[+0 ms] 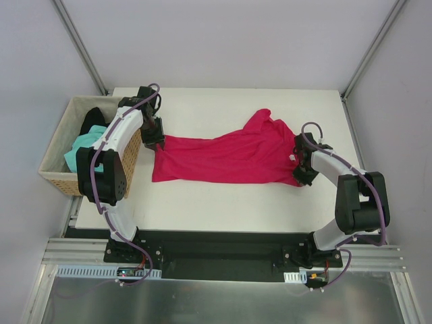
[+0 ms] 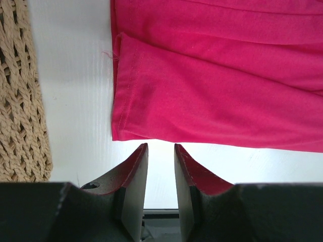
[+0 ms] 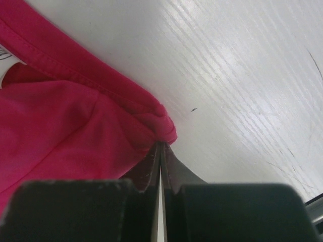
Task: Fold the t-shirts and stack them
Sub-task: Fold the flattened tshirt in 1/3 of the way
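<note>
The soft, short-sleeved crimson t-shirt (image 1: pixel 223 158) is seen stretched lengthwise across the white surface (image 1: pixel 223 202), hem to the left, collar end to the right. At the collar end, the right gripper (image 3: pixel 161 150) is shown with its jaws pressed fully together. A puckered fold of crimson cloth is drawn right into the fingertips, so a pinch on the shirt's edge is judged to be made, close to the white neck label (image 3: pixel 6 55). That hold is presumably taken so this end can be lifted or pulled taut. At the other end, the left gripper (image 2: pixel 160 164) is held just off the stitched hem corner (image 2: pixel 123 91), jaws narrowly parted, with nothing between them and bare surface showing in the gap. It is lined up with that corner, so a matching grab looks to be wanted, giving the cloth two anchored ends for smoothing. No fold is made yet. The tan woven wicker basket (image 1: pixel 57 181) is set at the surface's left edge, with the mint-green t-shirt (image 1: pixel 79 154) and the black t-shirt (image 1: pixel 94 120) bundled inside, not yet dealt with. Thin cloth could well slip from so small a pinch
</note>
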